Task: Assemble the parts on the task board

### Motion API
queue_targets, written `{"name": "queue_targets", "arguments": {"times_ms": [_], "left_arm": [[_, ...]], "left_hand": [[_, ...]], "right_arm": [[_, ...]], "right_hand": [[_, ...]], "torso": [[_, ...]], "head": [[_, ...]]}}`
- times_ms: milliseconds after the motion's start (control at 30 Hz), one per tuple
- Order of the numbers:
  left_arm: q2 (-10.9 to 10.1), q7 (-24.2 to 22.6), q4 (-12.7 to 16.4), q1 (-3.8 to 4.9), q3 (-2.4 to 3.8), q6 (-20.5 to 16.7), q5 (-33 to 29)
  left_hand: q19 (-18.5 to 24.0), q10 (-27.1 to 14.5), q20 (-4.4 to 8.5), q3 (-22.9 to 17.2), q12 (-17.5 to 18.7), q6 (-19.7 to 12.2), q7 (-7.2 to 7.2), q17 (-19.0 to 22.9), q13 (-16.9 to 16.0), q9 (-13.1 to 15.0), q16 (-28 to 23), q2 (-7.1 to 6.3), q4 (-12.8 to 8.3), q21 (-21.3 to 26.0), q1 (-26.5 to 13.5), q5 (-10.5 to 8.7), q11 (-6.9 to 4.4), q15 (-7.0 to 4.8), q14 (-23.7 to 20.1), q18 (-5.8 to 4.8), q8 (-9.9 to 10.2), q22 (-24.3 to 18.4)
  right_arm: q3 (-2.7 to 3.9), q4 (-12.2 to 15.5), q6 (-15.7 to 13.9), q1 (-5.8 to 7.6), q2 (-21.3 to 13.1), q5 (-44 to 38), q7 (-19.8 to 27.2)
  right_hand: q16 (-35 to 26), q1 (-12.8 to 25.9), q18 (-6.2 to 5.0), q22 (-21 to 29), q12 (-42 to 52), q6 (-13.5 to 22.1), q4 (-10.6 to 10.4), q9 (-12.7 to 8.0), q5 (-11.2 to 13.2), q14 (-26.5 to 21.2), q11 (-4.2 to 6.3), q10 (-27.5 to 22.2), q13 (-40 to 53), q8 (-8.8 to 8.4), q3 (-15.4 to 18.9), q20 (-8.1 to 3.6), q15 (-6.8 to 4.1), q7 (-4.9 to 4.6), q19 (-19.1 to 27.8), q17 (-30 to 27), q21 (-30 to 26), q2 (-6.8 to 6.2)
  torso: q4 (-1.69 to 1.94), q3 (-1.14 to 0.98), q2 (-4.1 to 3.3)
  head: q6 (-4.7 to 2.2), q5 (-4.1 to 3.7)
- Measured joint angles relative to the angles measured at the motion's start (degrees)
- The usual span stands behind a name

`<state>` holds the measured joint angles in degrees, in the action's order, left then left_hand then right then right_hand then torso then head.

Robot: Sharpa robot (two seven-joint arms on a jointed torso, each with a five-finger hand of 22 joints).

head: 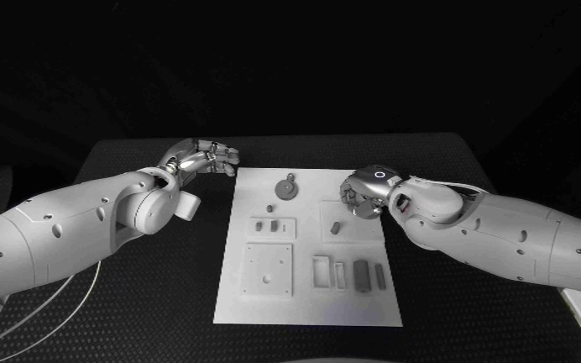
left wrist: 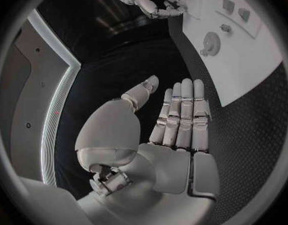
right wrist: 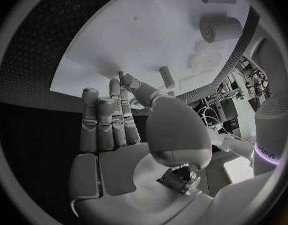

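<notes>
Near edge of the board: the task board point(head: 309, 304) lies flat mid-table, its closest end carrying a square plate with small holes point(head: 268, 269) and a cluster of upright slotted pieces point(head: 348, 273), probably so that both arms can reach them from either side.

Parts further up: a small peg point(head: 334, 228) stands near the middle, and a round geared piece point(head: 287, 187) lies near the far end; none of them is being touched.

Left hand: the left hand point(head: 208, 160) sits over the black table just off the board's far left corner. In the left wrist view its fingers point(left wrist: 181, 116) lie straight and close together, thumb set apart, nothing in them. It looks parked out of the way.

Right hand: the right hand point(head: 363, 194) hovers over the board's right side, near the peg. In the right wrist view its fingers point(right wrist: 112, 117) are curled with the thumb tip closed against the index fingertip, palm facing the white surface, the peg just beyond the fingertips.

Likely reason: the right hand appears placed to take the peg, though no contact shows yet.

Progress: judging by the loose pieces, assembly seems barely started.
</notes>
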<state>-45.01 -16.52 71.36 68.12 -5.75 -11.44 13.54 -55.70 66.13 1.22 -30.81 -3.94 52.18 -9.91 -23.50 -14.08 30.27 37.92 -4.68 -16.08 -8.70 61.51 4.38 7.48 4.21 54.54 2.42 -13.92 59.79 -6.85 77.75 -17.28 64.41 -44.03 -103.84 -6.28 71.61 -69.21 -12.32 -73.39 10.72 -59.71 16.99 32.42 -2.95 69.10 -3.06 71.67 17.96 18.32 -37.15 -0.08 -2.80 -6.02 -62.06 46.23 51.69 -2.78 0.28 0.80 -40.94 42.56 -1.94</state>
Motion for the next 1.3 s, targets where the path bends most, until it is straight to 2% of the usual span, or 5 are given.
{"name": "queue_targets", "arguments": {"times_ms": [133, 433, 733, 1000, 1300], "left_arm": [[0.04, 0.01, -0.03, 0.0, 0.0, 0.03, 0.0], [0.08, 0.04, -0.07, 0.0, 0.0, 0.14, 0.0], [0.13, 0.08, -0.11, 0.0, 0.0, 0.23, 0.0], [0.28, 0.09, -0.13, 0.0, 0.0, 0.26, 0.0], [0.28, 0.06, -0.1, 0.0, 0.0, 0.24, 0.0]], "left_hand": [[0.0, 0.0, 0.0, 0.0, 0.0, 0.0, 0.0, -0.05, 0.05, 0.0, 0.0, 0.0, 0.0, 0.0, 0.0, 0.0, 0.0, 0.0, 0.0, 0.0, 0.0, 0.0], [0.0, 0.0, 0.0, 0.0, 0.0, -0.15, 0.15, -0.1, 0.05, -0.05, 0.0, 0.0, 0.0, 0.0, 0.0, 0.0, 0.0, 0.15, 0.15, -0.21, 0.0, 0.0], [0.0, 0.0, 0.0, 0.0, 0.0, -0.15, 0.15, -0.15, 0.04, -0.05, 0.0, 0.0, 0.0, 0.22, 0.0, 0.0, 0.0, 0.14, 0.14, -0.22, 0.0, 0.01], [0.0, 0.0, 0.0, 0.0, 0.0, -0.15, 0.15, -0.21, 0.04, -0.05, 0.0, 0.0, 0.0, 0.22, 0.0, 0.0, 0.0, 0.13, 0.13, -0.22, 0.0, 0.01], [0.0, 0.0, 0.0, 0.0, 0.0, -0.14, 0.14, -0.29, 0.04, -0.1, -0.22, 0.0, 0.0, 0.22, 0.0, 0.0, 0.0, 0.13, 0.13, -0.23, 0.0, 0.01]], "right_arm": [[0.49, 0.79, -0.18, 0.47, -0.17, 0.37, 0.06], [0.78, 2.2, -0.18, 0.83, -1.18, 1.84, 0.09], [1.45, 5.71, -0.37, 0.9, -2.02, 6.52, 0.87], [1.47, 10.17, -1.24, 0.89, -1.17, 9.49, 2.17], [1.47, 12.15, -1.92, 0.43, 1.33, 10.2, 3.16]], "right_hand": [[0.0, 0.0, 0.0, 0.0, -0.11, 0.01, 0.01, 0.0, 0.08, 0.0, 0.0, 0.0, 0.0, 0.0, 0.01, 0.01, 0.0, 0.0, 0.0, 0.0, 0.0, 0.0], [0.0, 0.01, 0.0, -0.05, -0.16, 0.08, 0.03, 0.02, 0.08, 0.0, 0.21, 0.2, 0.01, -0.11, 0.03, 0.09, 0.01, 0.07, -0.07, -0.01, 0.0, -0.01], [0.0, 0.03, 0.0, -0.04, -0.16, 0.0, -0.08, 0.03, -0.16, 0.0, 0.21, 0.2, 0.04, 0.07, -0.08, 0.1, 0.01, -0.03, -0.06, -0.02, 0.0, -0.03], [0.0, 0.03, 0.0, -0.04, -0.17, 0.04, -0.08, 0.03, -0.17, 0.0, 0.2, 0.2, 0.04, 0.07, -0.08, 0.03, 0.02, -0.07, -0.14, -0.02, 0.0, -0.04], [0.0, 0.03, 0.0, -0.03, -0.38, 0.09, -0.08, 0.03, -0.16, -0.16, 0.2, 0.2, 0.03, 0.07, -0.08, -0.02, -0.13, -0.12, -0.38, -0.03, -0.01, -0.04]], "torso": [[-0.02, 0.0, -0.01], [-0.02, 0.0, -0.03], [-0.04, -0.01, -0.03], [-0.02, -0.03, -0.04], [-0.04, 0.0, -0.05]], "head": [[-0.01, -0.01], [-0.01, -0.01], [0.14, 0.25], [0.36, 1.33], [0.82, 2.91]]}}
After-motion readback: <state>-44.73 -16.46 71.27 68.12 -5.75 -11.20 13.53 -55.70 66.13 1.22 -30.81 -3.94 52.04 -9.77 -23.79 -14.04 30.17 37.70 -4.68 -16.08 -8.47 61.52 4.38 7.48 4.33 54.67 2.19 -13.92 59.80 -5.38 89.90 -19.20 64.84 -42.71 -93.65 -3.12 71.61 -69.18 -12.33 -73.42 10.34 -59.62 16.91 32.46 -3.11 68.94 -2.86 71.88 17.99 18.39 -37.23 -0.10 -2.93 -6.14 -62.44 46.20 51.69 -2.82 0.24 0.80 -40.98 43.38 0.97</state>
